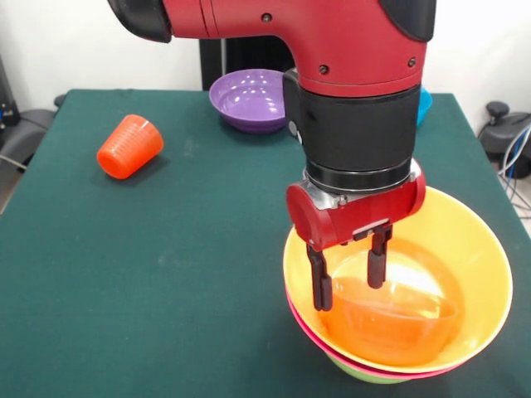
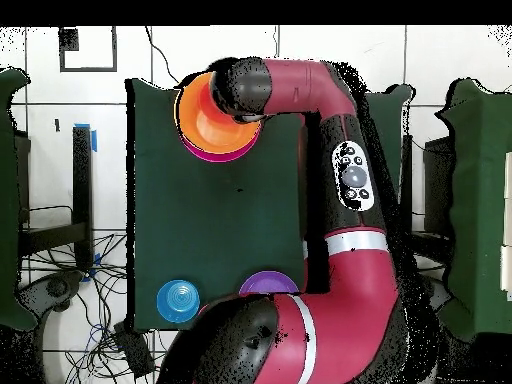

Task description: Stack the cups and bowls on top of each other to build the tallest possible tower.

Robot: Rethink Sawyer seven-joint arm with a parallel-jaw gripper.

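The arm (image 1: 332,50) is seen coming down from above in the front view, its wrist held vertical over the tower (image 1: 398,290); in the overhead view it is bent from the base across the desk's (image 1: 166,274) side to the far corner. The tower is stood at the near right of the desk in the front view, mouths up: an orange bowl (image 1: 473,249) is nested in a big yellow bowl, and that in a pink bowl (image 1: 332,342), with a green rim (image 1: 365,375) showing lowest. The tool (image 1: 349,278) is hung above the orange bowl, its two fingers (image 1: 321,282) spread apart and pointed straight down, nothing held between them; whether the tips touch the bowl cannot be told. A purple bowl (image 1: 249,99) is set upright at the desk's far edge, and a blue bowl (image 2: 179,301) is seen at a corner beside it in the overhead view. The cup (image 1: 130,146) is laid on its side at the far left, well apart from the tower, its long axis slanted with the mouth toward the upper right and the base toward the lower left. No writing can be read.
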